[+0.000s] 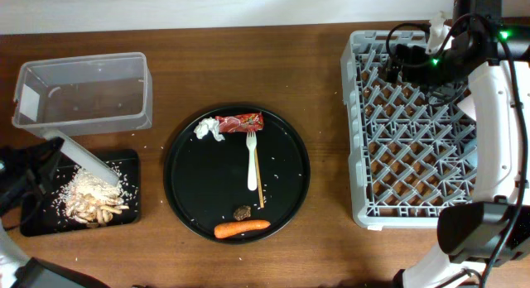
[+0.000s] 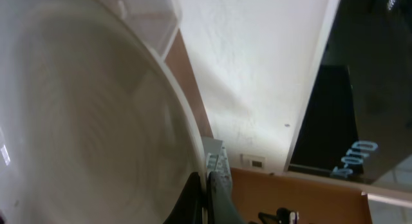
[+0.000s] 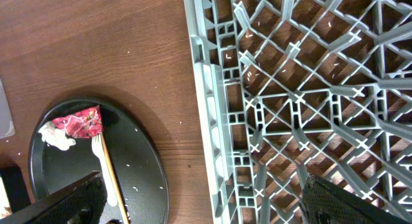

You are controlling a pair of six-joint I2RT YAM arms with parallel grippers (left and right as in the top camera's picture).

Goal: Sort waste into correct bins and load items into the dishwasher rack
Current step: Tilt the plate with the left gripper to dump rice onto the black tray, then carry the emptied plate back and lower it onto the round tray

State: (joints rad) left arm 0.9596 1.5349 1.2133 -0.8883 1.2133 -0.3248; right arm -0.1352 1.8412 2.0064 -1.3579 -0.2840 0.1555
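My left gripper (image 1: 40,170) is shut on the rim of the pale plate (image 1: 83,160) and holds it tilted on edge over the flat black tray (image 1: 37,222), where rice with brown bits (image 1: 93,197) lies. In the left wrist view the plate (image 2: 84,121) fills the left side, with the fingers (image 2: 207,199) pinching its rim. The round black tray (image 1: 186,168) holds the tissue (image 1: 209,129), red wrapper (image 1: 241,122), white fork (image 1: 252,160), chopsticks (image 1: 259,180), dark lump (image 1: 243,212) and carrot (image 1: 242,228). My right gripper (image 1: 406,60) is open and empty over the grey rack (image 1: 358,131).
The clear tub (image 1: 83,93) stands at the back left, with nothing in it. The right wrist view shows the rack's left wall (image 3: 212,102), bare wood beside it, and the wrapper (image 3: 80,121), tissue (image 3: 55,135) and fork (image 3: 100,153). Rice grains lie scattered on the flat black tray.
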